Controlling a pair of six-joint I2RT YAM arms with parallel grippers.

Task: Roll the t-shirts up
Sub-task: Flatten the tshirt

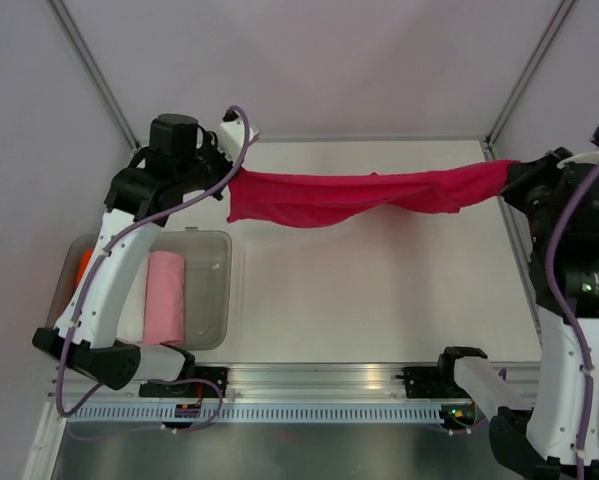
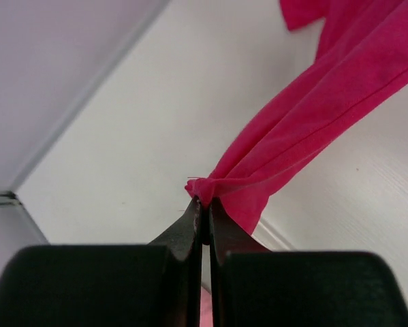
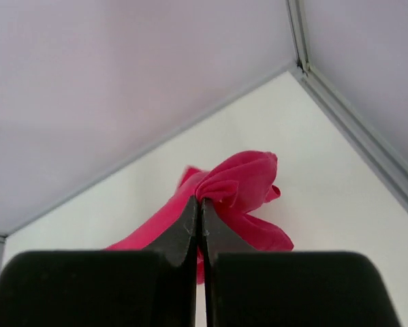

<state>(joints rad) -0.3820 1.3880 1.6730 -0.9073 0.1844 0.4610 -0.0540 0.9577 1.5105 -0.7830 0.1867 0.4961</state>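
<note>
1. Left jaws: closed to a hairline gap in the left wrist view, pinching a small bunched corner of the magenta t-shirt right at their tips. Which part of the garment this corner is cannot be made out.
2. Right jaws: closed in the right wrist view, gripping a crumpled fold of the same t-shirt at their tips. The cloth beyond the fold drops behind the jaws and is hidden.
3. T-shirt: strung between the two pairs of jaws as a twisted band, sagging midway and widest just beyond the left jaws. Collar and sleeves are not distinguishable. The sag hangs clear of the table.
4. In the top view both pairs of jaws are hidden, the left under its wrist housing, the right behind the dark wrist of the right arm, which the frame edge cuts off.
5. Clear plastic tub: much nearer the robot than the left jaws, partly covered by the left arm. It holds a pale pink roll of cloth. An orange item beside it is mostly hidden.
</note>
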